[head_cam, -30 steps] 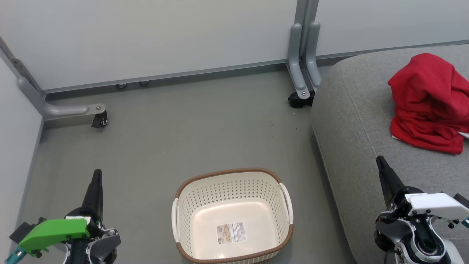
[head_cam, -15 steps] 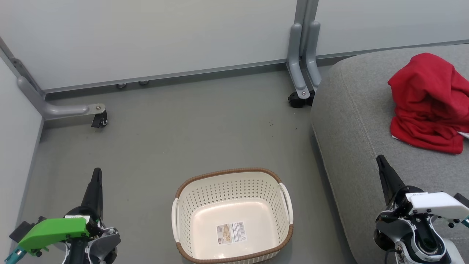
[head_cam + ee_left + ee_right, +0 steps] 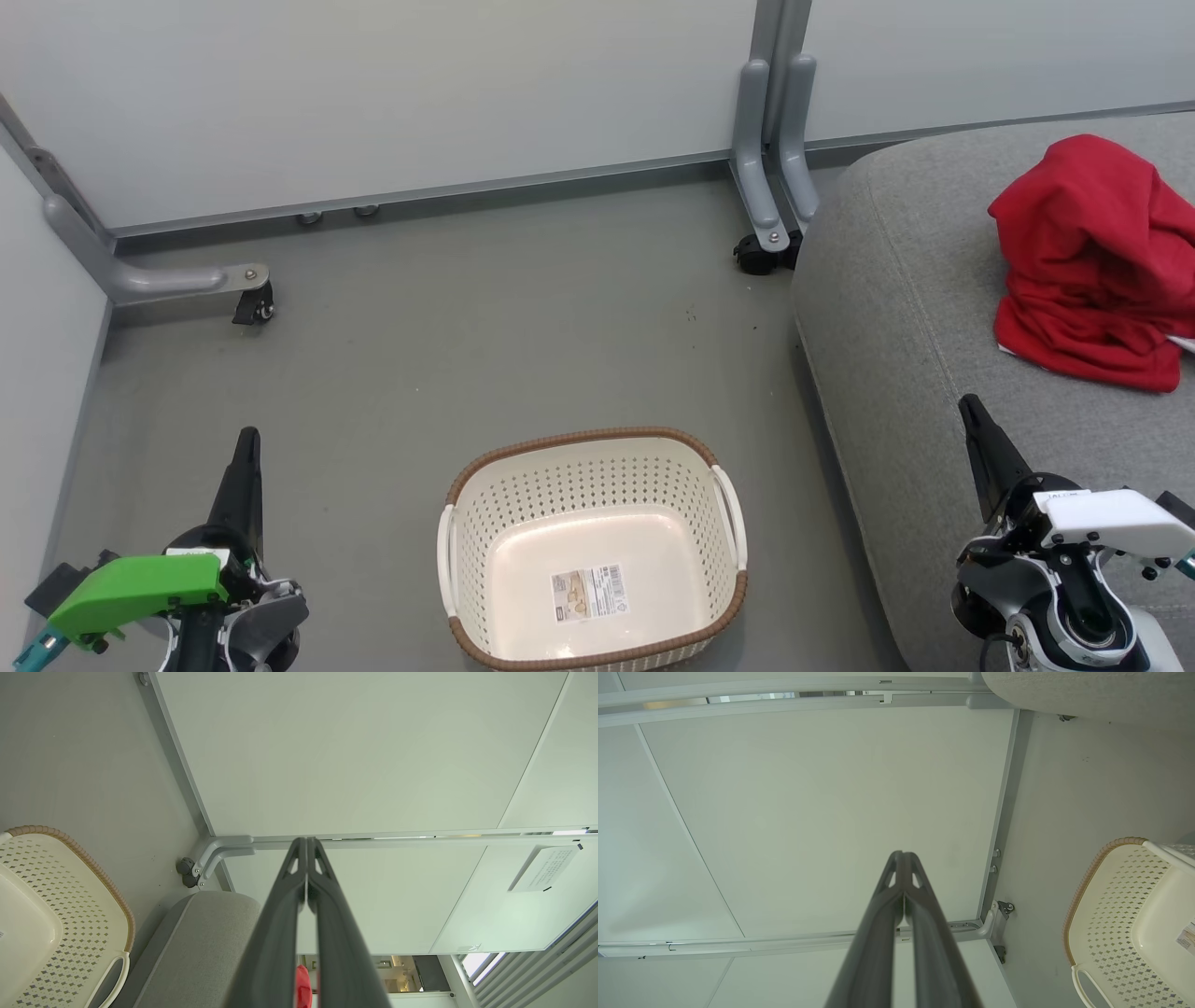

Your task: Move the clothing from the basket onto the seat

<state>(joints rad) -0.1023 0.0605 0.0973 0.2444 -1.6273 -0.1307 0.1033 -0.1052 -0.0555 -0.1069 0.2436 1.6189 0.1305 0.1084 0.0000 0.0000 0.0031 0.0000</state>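
Ahead of the right tool [image 3: 971,411] and off to its right, the bright red soft fabric clothing [image 3: 1088,261] lies in a crumpled heap on the large light-grey woven upholstered seat [image 3: 896,308], well apart from the tool's tip. The head view's edge cuts off the heap's right side, so it is unclear whether it is one garment or two. Slivers of white peep from under its lower edge.

The right tool shows against the seat's near corner, but whether it touches the cushion cannot be told. To its left, between it and the left tool [image 3: 247,443], the cream-white perforated plastic basket [image 3: 588,485] with a brown woven-look rim stands on the grey floor [image 3: 467,355]. A label sticker [image 3: 585,592] lies on the basket's pale bottom, and its near rim reaches the frame's lower edge.

From the head, each tool appears as a single dark spike. Each wrist view shows that tool's two fingers pressed together at the tips, with only a thin slit lower down and nothing pinched. Low between the left tool's finger shafts in its wrist view, a small strip of red shows, mostly hidden. Beyond both tips rise pale partition panels [image 3: 420,93], and the basket sits at the side of each wrist view, partly cut off.
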